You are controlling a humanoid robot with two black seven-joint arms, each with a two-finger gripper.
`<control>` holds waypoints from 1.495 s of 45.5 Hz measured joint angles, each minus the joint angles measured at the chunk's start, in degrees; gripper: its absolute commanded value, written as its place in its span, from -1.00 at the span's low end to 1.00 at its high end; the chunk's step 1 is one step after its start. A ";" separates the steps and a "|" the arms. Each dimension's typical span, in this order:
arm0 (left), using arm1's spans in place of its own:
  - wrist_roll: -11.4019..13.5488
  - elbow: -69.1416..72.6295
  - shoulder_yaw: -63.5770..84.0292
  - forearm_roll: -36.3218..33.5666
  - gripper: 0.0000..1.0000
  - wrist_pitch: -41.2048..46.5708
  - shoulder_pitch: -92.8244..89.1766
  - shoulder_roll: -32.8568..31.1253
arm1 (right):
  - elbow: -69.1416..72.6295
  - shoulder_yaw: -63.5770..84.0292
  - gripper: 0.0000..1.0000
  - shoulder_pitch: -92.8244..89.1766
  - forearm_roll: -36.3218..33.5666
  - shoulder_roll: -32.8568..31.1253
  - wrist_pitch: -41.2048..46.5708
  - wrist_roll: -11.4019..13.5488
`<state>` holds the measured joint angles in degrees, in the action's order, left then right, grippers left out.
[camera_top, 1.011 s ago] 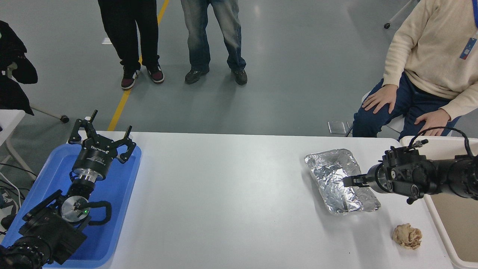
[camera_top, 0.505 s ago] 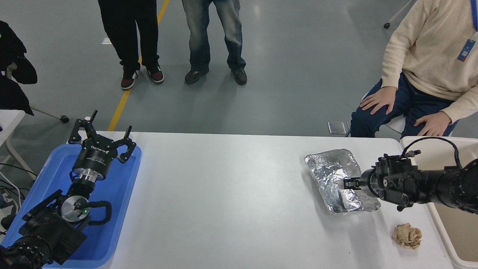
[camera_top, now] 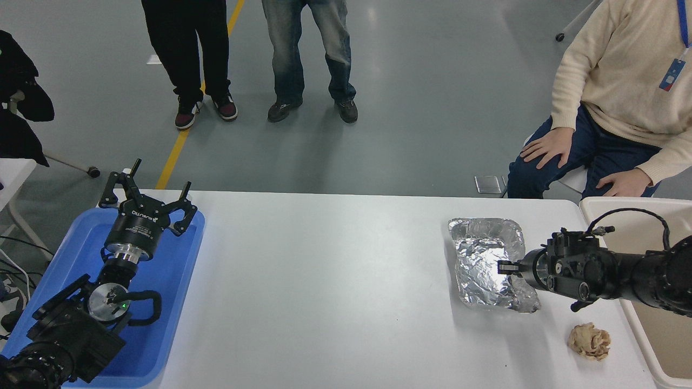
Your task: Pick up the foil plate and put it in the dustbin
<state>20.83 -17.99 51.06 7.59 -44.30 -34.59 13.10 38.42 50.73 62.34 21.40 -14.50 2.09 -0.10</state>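
The foil plate (camera_top: 483, 258) is a wrinkled silver tray lying on the white table at the right, its long side running away from me. My right gripper (camera_top: 504, 267) comes in from the right edge, low over the table, and is shut on the plate's right rim. The dustbin (camera_top: 660, 335) is a large beige bin at the table's right edge, behind and under my right arm; only its left part shows. My left gripper (camera_top: 151, 190) is open and empty, parked over the blue tray at the lower left.
A tan wadded paper ball (camera_top: 589, 341) lies near the front right, just below my right arm. The blue tray (camera_top: 173, 254) is at the left. A seated person (camera_top: 621, 102) is at the far right; two people (camera_top: 243, 54) stand beyond the table.
The foil plate has turned and slid under my right gripper, now lying straighter, with its near end closer to me. The right arm has dropped slightly and shifted. The left arm has not moved.
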 measured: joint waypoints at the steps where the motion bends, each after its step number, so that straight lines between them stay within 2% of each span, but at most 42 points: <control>1: 0.00 0.00 0.00 -0.01 1.00 0.00 0.00 0.00 | 0.28 0.00 -1.00 0.20 -0.29 -0.13 0.02 -0.03; 18: -0.09 -0.03 0.00 -0.02 1.00 0.00 -0.04 0.00 | 12.15 1.04 -1.00 7.93 -2.13 -6.30 0.41 -0.09; 28: -0.15 -0.03 0.00 -0.01 1.00 0.00 -0.04 -0.01 | 21.64 7.03 -1.00 15.69 -1.88 -9.15 2.85 -0.19; 45: -0.17 -0.01 0.00 -0.03 1.00 0.01 -0.04 -0.03 | 40.09 13.99 -1.00 38.67 -1.58 -16.02 17.53 -0.21; 59: -0.17 -0.01 0.00 -0.02 1.00 0.03 -0.03 0.00 | 46.52 19.08 -1.00 60.10 -1.55 -20.91 32.70 -0.18; 68: -0.17 -0.01 0.00 -0.03 1.00 0.03 0.00 0.00 | 47.94 22.72 -1.00 73.75 -1.55 -23.37 39.06 -0.18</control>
<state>20.65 -18.00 51.06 7.56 -44.26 -34.59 13.09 86.36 73.46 136.09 19.86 -37.87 41.14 -0.28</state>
